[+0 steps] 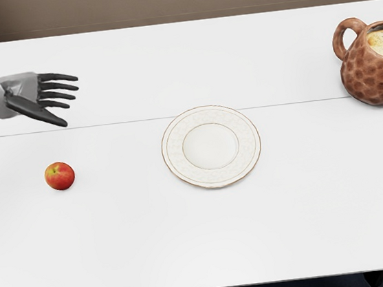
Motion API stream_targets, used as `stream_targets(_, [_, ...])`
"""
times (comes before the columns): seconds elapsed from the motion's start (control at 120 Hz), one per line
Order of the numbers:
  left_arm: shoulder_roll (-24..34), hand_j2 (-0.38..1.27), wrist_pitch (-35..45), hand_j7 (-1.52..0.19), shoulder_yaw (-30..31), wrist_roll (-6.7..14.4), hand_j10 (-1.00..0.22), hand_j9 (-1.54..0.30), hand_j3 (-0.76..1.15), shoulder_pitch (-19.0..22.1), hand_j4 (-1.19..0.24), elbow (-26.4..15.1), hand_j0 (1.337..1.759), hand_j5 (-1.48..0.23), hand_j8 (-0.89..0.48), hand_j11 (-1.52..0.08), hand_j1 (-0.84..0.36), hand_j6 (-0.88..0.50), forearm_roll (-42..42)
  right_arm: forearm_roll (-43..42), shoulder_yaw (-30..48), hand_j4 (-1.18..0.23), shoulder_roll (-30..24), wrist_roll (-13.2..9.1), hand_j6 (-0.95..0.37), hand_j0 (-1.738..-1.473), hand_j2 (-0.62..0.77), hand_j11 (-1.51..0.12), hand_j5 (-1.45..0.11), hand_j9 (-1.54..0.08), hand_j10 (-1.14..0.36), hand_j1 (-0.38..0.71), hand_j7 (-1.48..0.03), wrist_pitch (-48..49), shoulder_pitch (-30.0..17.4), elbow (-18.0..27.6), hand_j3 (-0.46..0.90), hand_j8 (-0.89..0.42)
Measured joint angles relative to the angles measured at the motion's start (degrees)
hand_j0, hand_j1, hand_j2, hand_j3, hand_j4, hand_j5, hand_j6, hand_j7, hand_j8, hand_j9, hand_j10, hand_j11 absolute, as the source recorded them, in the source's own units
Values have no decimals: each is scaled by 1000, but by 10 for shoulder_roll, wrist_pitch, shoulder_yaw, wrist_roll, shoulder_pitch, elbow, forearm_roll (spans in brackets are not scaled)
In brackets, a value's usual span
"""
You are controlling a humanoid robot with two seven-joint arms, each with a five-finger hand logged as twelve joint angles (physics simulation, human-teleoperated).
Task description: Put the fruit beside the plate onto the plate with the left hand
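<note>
Apple (pixel 59 176) sits on the table (pixel 189 247), left of the plate (pixel 211 146), clear gap between them, not touching. Red w/ a yellowish patch, looks round + smooth, so prob rolls if nudged. Plate is bare, cream w/ a thin darker rim line, roughly mid-table.

Left hand (pixel 33 98) enters from the left edge and hovers on the far side of the apple as I see it, apart from it. Fingers (pixel 60 88) are spread + straight, pointing twd the plate side, thumb angled down. Holds nothing. Can't tell its height over the table from this one view.

Brown bumpy jug (pixel 369 61) w/ smth yellow inside stands far right, well apart from everything, not in the way. Right arm not visible.

My read: step = reach/pre-grasp, nothing picked yet. Task barely begun; grasp, carry + place all left to do.

Next move needs the hand brought twd the near edge + down so the palm sits over the apple. Fingers should stay wide till they straddle it, then close round its sides. Approach from the top, not sideways, or a fingertip knocks it + it rolls away. After that, lift enough to clear the plate rim, travel right, set down in the centre well.
</note>
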Motion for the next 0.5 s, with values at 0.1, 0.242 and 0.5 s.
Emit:
stream_targets(0.1, [0,51,0,-321,4,0,-247,-321,0,1,-248,-1,1658,-321,-248,-321,54,-248,1,0,-1,-31,0,-1,-31,-1658,-6,-40,-40,-40,-31,-312,-40,0,-1,0,0,-31])
stream_targets(0.242, [21,51,0,-322,6,13,-248,-322,0,-9,-249,-32,1658,-322,-248,-322,54,-249,59,0,-1,-31,0,-4,-31,-1658,-6,-40,-40,-40,-31,-312,-40,0,-3,1,0,-31])
stream_targets(0.5, [98,52,1,-323,7,56,-250,-323,0,-8,-251,-282,1658,-323,-251,-323,53,-251,243,0,-1,-31,0,-6,-31,-1658,-6,-40,-40,-40,-31,-312,-40,0,-3,1,0,-31])
